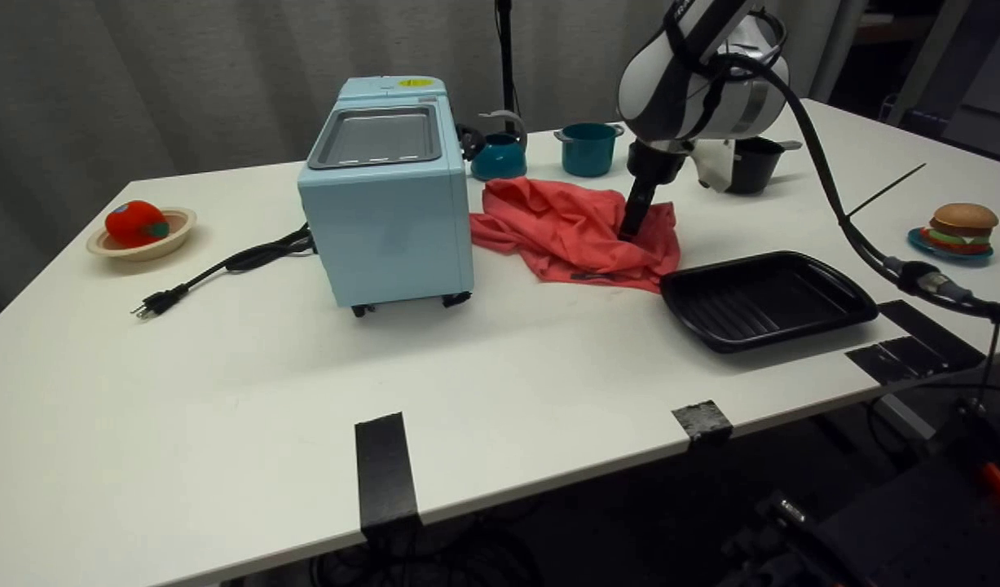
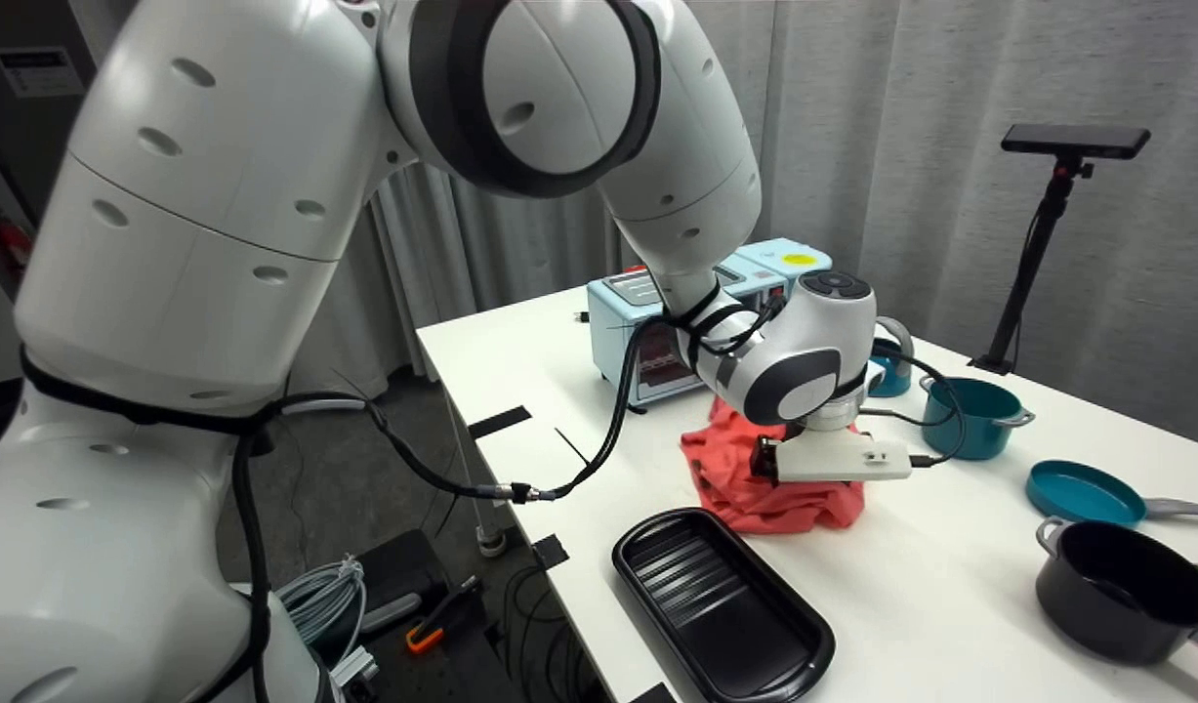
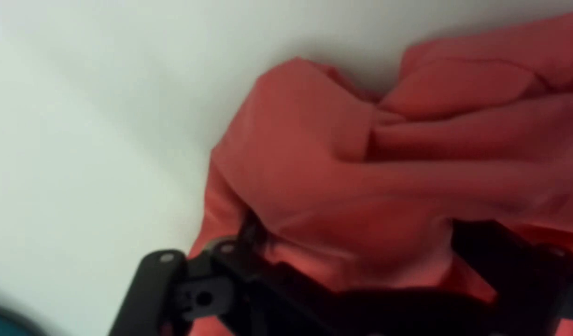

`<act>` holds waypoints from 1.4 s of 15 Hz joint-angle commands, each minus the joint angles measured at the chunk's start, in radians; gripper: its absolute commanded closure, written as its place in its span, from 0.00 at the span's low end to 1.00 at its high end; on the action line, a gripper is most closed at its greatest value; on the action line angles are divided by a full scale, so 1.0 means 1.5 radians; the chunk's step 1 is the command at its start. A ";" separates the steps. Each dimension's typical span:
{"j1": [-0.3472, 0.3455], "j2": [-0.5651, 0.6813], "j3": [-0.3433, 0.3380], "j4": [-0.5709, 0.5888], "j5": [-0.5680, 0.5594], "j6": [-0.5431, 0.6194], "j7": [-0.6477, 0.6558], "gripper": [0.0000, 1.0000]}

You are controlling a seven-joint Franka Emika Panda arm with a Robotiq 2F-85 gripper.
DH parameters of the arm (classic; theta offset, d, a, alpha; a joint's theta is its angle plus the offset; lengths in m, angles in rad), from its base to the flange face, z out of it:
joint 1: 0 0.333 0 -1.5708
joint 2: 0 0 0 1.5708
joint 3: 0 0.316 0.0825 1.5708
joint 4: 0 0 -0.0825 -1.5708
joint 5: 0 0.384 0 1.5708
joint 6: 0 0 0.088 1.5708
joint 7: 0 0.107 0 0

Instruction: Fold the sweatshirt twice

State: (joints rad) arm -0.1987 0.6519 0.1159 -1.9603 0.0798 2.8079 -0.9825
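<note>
1. Closest to you in an exterior view, strips of black tape (image 1: 388, 473) cross the front edge of the white tabletop (image 1: 222, 391).
2. Past the tape sits a black rectangular pan (image 1: 781, 300) with a ribbed floor.
3. Next you have the coral-red, soft cloth sweatshirt (image 1: 561, 232), lying on the tabletop between that pan and a boxy light-blue toaster oven (image 1: 394, 236). One corner is just beside the pan's rim; you cannot tell whether they touch.
4. Look at its shape: a loose, crumpled heap with a wavy outline and a small dark mark on the near edge. Your wrist view shows a smooth, puffed flap, long ridges running off to one side and deep shaded creases where layers overlap.
5. Your black two-fingered tool (image 3: 363, 231) points down into that heap, spread wide; in the wrist view the fingers stand well apart, with red cloth bulging up between them.
6. Farthest off, beyond the sweatshirt, you can see a round turquoise pot (image 1: 588, 152) with two grey handles and a turquoise kettle (image 1: 500, 161) with a grey handle, both on the tabletop.
</note>
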 commanded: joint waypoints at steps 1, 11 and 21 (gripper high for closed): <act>0.002 0.039 -0.039 0.052 -0.059 0.076 0.042 0.00; -0.015 0.101 -0.141 0.186 -0.117 0.051 0.241 0.00; -0.086 0.091 -0.015 0.219 -0.059 -0.107 0.260 0.00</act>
State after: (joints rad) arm -0.2938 0.7842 0.0480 -1.6639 -0.0351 2.7025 -0.5989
